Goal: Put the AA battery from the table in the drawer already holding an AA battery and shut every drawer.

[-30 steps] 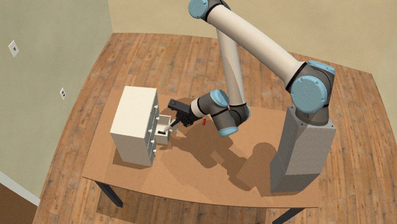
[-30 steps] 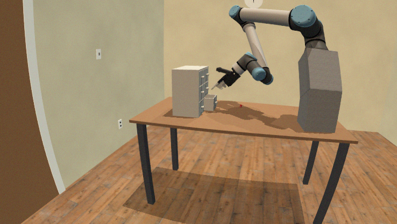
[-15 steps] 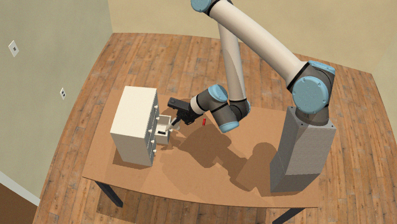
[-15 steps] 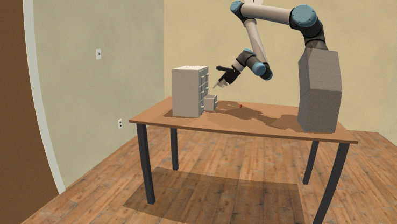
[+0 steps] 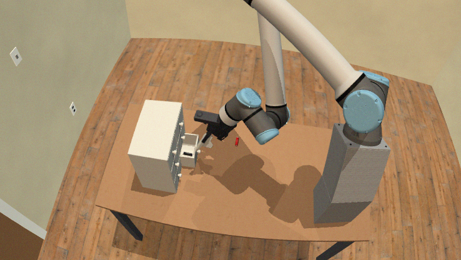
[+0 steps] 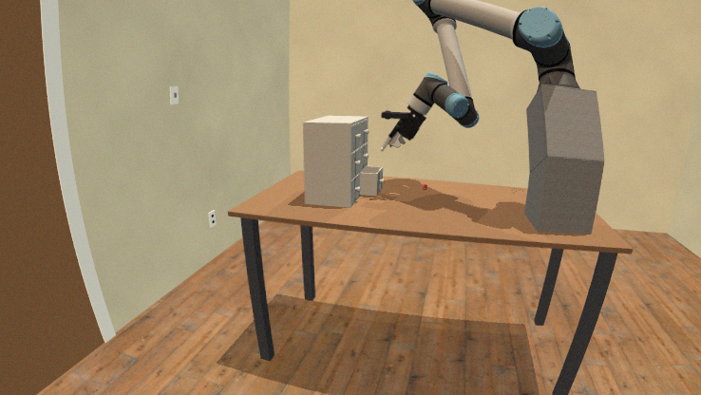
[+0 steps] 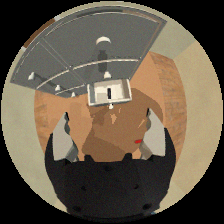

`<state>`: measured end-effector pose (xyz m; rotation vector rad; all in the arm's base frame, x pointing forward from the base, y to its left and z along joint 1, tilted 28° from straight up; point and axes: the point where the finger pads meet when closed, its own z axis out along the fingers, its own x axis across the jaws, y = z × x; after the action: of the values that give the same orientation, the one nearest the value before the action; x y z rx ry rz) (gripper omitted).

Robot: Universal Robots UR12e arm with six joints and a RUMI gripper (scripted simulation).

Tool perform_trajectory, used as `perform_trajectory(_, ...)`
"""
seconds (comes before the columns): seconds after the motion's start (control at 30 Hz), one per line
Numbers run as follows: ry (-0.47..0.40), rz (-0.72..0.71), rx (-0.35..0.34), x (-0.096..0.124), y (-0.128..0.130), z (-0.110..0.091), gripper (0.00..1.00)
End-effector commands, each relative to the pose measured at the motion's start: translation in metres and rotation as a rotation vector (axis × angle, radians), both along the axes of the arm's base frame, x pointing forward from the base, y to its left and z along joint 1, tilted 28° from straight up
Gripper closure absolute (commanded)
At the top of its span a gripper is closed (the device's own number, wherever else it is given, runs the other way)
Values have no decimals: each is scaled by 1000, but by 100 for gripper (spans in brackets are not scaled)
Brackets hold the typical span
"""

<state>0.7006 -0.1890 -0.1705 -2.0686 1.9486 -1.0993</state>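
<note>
The white chest (image 5: 156, 143) stands upright at the table's left, also in the side view (image 6: 333, 159). One low drawer (image 5: 189, 150) is pulled out; it holds a small dark item (image 5: 187, 153), also visible in the wrist view (image 7: 108, 93). The red AA battery (image 5: 237, 141) lies on the table right of the drawer; it also shows in the side view (image 6: 425, 186) and the wrist view (image 7: 137, 141). My gripper (image 5: 203, 144) (image 6: 389, 143) is open and empty, hovering well above the table over the open drawer's front end.
The other drawers, with small white knobs (image 5: 179, 139), are shut. The grey robot pedestal (image 5: 351, 170) stands at the table's right. The arm's elbow (image 5: 261, 119) hangs above the table behind the battery.
</note>
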Motion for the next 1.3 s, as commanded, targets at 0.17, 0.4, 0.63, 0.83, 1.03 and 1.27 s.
perform_trajectory(0.17,107,-38,-3,-14,6,12,0)
perform_trajectory(0.4,195,-68,-7,-25,12,22,0)
perform_trajectory(0.63,255,-88,-10,-34,15,29,0)
perform_trajectory(0.83,323,-112,-12,-43,19,37,0)
perform_trajectory(1.03,364,-126,-14,-48,22,41,0)
perform_trajectory(1.27,426,-147,-17,-57,26,48,0)
